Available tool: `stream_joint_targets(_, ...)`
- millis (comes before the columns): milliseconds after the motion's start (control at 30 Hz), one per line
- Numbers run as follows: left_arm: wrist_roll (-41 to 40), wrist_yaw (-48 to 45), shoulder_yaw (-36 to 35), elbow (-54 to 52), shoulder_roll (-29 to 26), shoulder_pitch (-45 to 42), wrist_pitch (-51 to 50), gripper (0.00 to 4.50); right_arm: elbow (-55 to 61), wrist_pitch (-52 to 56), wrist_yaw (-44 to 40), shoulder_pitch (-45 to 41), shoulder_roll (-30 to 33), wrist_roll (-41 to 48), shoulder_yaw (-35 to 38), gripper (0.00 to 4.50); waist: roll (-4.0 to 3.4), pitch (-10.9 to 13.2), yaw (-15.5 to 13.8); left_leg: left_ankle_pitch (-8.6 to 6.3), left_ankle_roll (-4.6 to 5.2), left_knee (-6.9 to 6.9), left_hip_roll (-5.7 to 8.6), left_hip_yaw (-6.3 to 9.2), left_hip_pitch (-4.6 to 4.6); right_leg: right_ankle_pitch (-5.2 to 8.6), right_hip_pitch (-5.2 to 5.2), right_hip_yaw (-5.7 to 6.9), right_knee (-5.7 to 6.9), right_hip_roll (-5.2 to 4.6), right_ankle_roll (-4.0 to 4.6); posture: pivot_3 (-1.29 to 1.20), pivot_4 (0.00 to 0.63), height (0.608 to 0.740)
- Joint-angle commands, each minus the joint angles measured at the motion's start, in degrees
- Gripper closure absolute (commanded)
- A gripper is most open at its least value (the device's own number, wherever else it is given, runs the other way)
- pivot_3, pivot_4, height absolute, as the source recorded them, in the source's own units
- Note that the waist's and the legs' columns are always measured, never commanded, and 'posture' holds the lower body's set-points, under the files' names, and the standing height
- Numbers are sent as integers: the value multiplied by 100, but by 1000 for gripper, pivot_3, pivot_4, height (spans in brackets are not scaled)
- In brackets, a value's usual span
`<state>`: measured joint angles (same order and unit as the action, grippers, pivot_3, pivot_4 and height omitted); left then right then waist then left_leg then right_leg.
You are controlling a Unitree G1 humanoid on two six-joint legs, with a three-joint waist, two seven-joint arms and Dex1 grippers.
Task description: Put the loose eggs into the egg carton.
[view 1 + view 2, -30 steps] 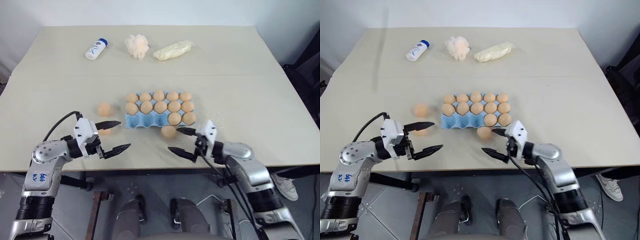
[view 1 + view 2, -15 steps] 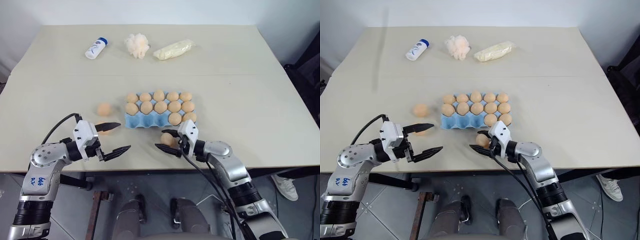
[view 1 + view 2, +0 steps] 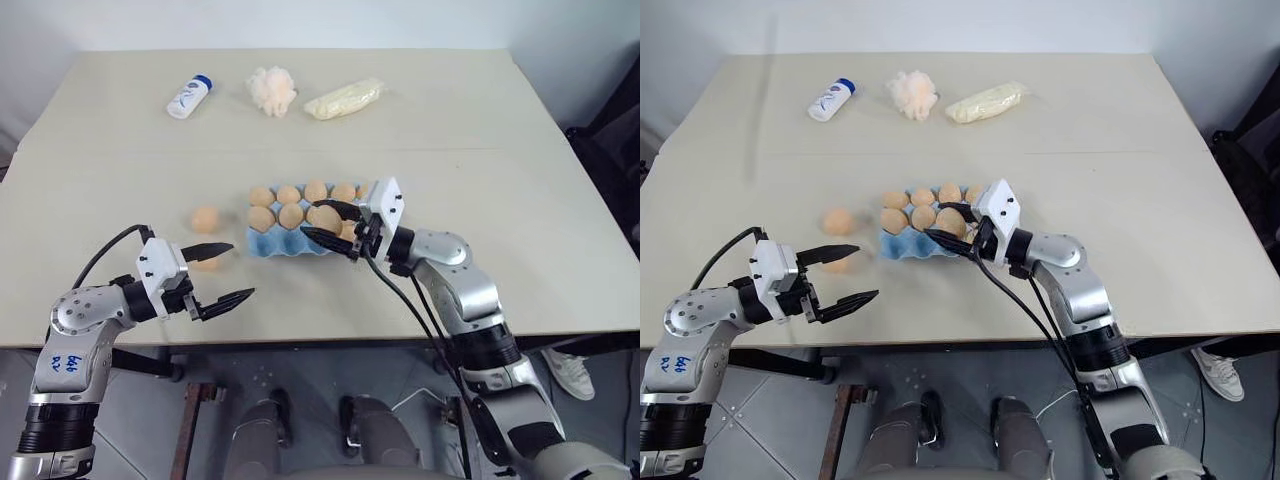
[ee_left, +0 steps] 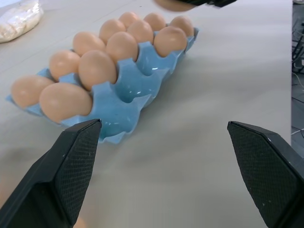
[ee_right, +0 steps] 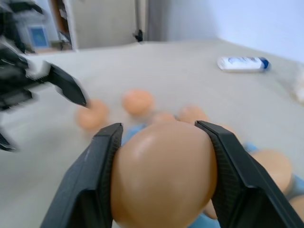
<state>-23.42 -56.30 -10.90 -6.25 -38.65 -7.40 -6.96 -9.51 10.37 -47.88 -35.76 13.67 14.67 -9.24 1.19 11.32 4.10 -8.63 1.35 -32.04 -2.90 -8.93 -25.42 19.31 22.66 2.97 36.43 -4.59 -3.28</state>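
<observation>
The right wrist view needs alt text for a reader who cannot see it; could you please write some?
The right gripper has its two black fingers shut on a tan-orange egg. Beyond it lie more eggs, a bit of the blue egg carton, the beige table and a white bottle.

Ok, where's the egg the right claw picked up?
In the head views, the egg sits clamped in the right claw, held above the middle of the egg carton.
</observation>
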Motion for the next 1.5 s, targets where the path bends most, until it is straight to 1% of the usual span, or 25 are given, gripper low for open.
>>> stream_joint_targets(33, -98, 59, -79, -181, 18, 7, 30, 0, -470, -407, -56, -200, -152, -58, 28, 1682, 0, 0, 11, -1, 1, 0, 0, -2, -2, -1, 1, 2, 0, 0, -1, 0, 150, 740)
stream_joint_targets(100, -109, 85, -105, -216, 12, 49, 21, 0, -668, -559, -84, -251, -222, -109, 23, 1101, 0, 0, 25, -1, 2, -1, -1, -9, -3, -2, 4, 4, 2, 0, -4, 0, 150, 740)
stream_joint_targets(200, -128, 152, -193, -257, -8, 139, 3, 0, -539, -592, -211, -205, -181, -62, 42, 64, 0, 0, 68, 1, 0, -6, -3, -11, 1, -3, 3, 6, 13, 3, -6, 0, 150, 740)
stream_joint_targets(233, -135, 179, -222, -268, -12, 168, -1, 0, -450, -570, -247, -171, -142, -32, 69, 25, 0, 0, 75, 2, 0, -8, -4, -10, 3, -3, 3, 6, 19, 4, -6, 0, 150, 740)
stream_joint_targets(400, -308, 431, -661, -298, -44, 375, -185, 0, 138, -597, -752, 252, 394, 276, 342, 25, 1, 0, 57, 4, -4, -19, -6, -7, 8, -2, 1, 5, 40, 2, -5, 0, 150, 740)
stream_joint_targets(467, -437, 567, -939, -330, -45, 499, -303, 0, 310, -688, -1127, 476, 653, 508, 470, 25, 1, 0, 51, 4, -4, -19, -5, -5, 11, -2, -4, 5, 38, -2, -4, 0, 150, 740)
stream_joint_targets(533, -529, 646, -1364, -399, -109, 796, -366, 0, 350, -1041, -1772, 793, 1042, 727, 644, 25, 2, -1, 51, 4, -3, -19, -4, -5, 11, -2, -4, 5, 36, -3, -5, 0, 150, 740)
stream_joint_targets(600, -560, 625, -1795, -443, -198, 1251, -426, 0, 275, -1105, -2219, 986, 1423, 815, 718, 25, 2, -1, 59, 2, -1, -12, -4, -5, 13, -2, -8, 6, 26, -2, -4, 0, 150, 740)
stream_joint_targets(667, -549, 615, -2072, -418, -259, 1600, -465, 0, 196, -1042, -2469, 1061, 1637, 917, 756, 25, 2, -1, 95, 1, 0, -6, -5, -7, 14, -1, -6, 4, 15, -1, -3, 0, 150, 740)
stream_joint_targets(767, -523, 514, -2460, 45, -309, 1912, -325, 0, -71, -1109, -2568, 963, 1724, 911, 844, 25, 2, -1, 99, 1, -3, -6, -13, -5, 23, 5, -5, 5, 18, 5, 9, 0, 150, 740)
stream_joint_targets(833, -423, 544, -2385, 161, -204, 1928, -162, 0, -164, -1161, -2564, 889, 1664, 892, 851, 25, 2, -1, 89, 1, -5, -8, -14, -3, 29, 13, -5, 5, 18, 6, 30, 0, 150, 740)
stream_joint_targets(900, -332, 611, -2156, 176, -97, 1825, -66, 0, -159, -1166, -2591, 861, 1592, 926, 820, 25, 2, -1, 82, 0, -6, -8, -14, 5, 27, 25, 17, 6, -5, 6, 78, 0, 150, 740)
stream_joint_targets(933, -295, 643, -2060, 197, -69, 1752, -40, 0, -157, -1173, -2603, 847, 1566, 924, 802, 25, 2, -1, 70, 0, -5, -7, -14, 8, 23, 34, 12, 7, -18, 6, 102, 0, 150, 740)
stream_joint_targets(1000, -180, 738, -1809, 296, 11, 1496, 19, 0, -116, -1176, -2655, 844, 1531, 891, 741, 25, 2, -1, 44, -2, -3, 4, -13, 9, 12, 11, -3, 11, -59, 5, 81, 0, 150, 740)
stream_joint_targets(1067, -78, 819, -1548, 407, 84, 1214, 26, 0, -68, -1176, -2654, 856, 1492, 850, 704, 25, 5, -3, 10, -3, -1, 5, -7, 4, -7, 1, -8, 12, -70, -4, 69, 0, 150, 740)
stream_joint_targets(1167, 114, 905, -1129, 699, 181, 718, 108, 0, -15, -1146, -2620, 861, 1460, 819, 664, 25, 7, -5, -7, -6, 3, 12, 3, -19, -9, -7, -9, -3, -76, -14, 54, 0, 150, 740)
stream_joint_targets(1233, 202, 926, -889, 938, 267, 396, 154, 0, 78, -1124, -2587, 903, 1461, 815, 652, 25, 10, -6, -23, -7, 5, 14, 3, -23, -8, -24, -5, -3, -75, -14, 23, 0, 150, 740)
stream_joint_targets(1267, 258, 937, -782, 1065, 309, 256, 186, 0, 120, -1113, -2571, 922, 1461, 817, 648, 25, 10, -6, -33, -7, 6, 15, 2, -23, -8, -46, -4, -1, -73, -13, -17, 0, 150, 740)
stream_joint_targets(1500, 614, 1149, -340, 1914, 553, -389, 454, 0, 413, -1020, -2431, 1066, 1449, 837, 603, 25, 11, -6, -24, -6, 5, -1, -20, -23, -5, -36, 4, 16, -42, 5, -6, 0, 150, 740)
